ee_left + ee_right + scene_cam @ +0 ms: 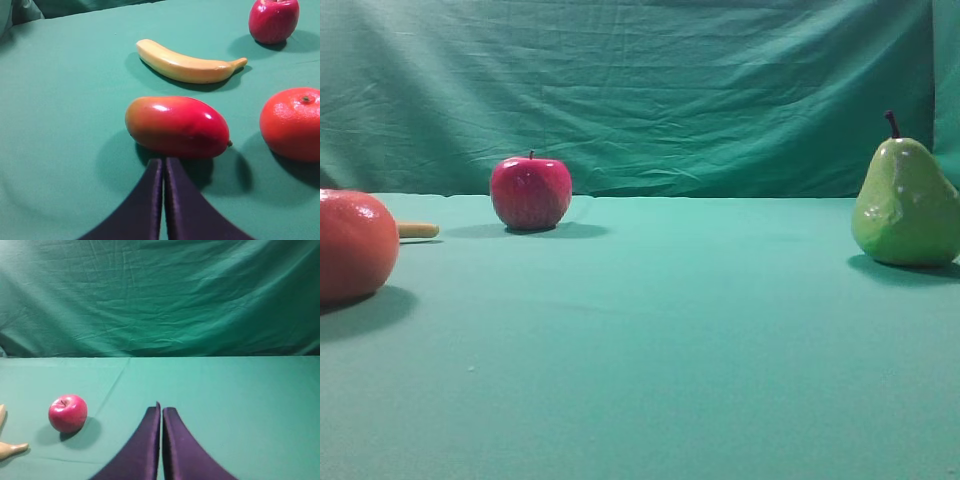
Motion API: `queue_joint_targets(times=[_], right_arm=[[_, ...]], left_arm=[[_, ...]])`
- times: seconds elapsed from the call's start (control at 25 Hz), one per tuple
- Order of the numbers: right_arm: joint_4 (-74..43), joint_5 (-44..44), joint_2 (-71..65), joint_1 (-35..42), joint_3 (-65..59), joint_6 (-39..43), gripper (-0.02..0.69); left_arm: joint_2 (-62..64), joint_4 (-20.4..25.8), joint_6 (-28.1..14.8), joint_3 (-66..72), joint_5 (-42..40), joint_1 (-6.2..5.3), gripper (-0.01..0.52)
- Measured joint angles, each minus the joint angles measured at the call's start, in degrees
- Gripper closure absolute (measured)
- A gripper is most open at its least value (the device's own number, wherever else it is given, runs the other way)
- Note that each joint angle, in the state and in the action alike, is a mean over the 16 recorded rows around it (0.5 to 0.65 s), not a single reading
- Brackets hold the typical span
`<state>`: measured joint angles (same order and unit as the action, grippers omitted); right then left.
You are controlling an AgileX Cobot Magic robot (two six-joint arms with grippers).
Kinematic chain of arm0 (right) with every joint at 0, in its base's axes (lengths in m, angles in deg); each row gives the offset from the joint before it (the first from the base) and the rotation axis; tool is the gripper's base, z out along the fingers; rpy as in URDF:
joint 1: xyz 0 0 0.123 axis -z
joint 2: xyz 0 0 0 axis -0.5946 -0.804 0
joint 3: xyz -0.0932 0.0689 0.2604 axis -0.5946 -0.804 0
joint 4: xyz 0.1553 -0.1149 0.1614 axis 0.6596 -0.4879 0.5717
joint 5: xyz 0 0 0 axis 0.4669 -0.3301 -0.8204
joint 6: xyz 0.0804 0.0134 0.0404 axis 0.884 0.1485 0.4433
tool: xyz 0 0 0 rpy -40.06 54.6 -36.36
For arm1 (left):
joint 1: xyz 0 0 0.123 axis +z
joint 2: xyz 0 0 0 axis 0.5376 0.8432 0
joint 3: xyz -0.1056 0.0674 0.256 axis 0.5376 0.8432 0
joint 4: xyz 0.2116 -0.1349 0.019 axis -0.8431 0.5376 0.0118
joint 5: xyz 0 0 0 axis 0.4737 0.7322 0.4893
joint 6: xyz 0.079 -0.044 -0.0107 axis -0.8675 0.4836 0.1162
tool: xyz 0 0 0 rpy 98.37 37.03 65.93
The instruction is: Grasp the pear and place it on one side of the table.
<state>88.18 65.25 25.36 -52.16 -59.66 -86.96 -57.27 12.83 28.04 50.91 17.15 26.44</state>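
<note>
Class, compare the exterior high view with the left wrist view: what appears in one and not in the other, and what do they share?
Only the exterior high view shows the glossy yellow-green pear, upright at right, and the wrinkled green backdrop. Only the left wrist view shows the red-orange oval mango and the left hand, its dark fingers together. Both show the red apple, round orange fruit, yellow banana and teal cloth table.

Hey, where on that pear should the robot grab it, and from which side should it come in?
Probably the pear's wide lower body, not the narrow neck or the stem. It stands upright on the table at the far right with nothing beside it, so the right end effector, now shut, could open and come in level from the front, fingers closing on the belly's two sides.
</note>
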Motion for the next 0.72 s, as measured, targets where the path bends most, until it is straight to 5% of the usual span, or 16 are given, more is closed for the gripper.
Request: queue_joint_targets(times=[0.72], right_arm=[[-2.5, 2.1, 27.6, 14.3, -22.9, -0.1, 0.665]], left_arm=[[0.0, 0.0, 0.0, 0.0, 0.0, 0.0, 0.514]])
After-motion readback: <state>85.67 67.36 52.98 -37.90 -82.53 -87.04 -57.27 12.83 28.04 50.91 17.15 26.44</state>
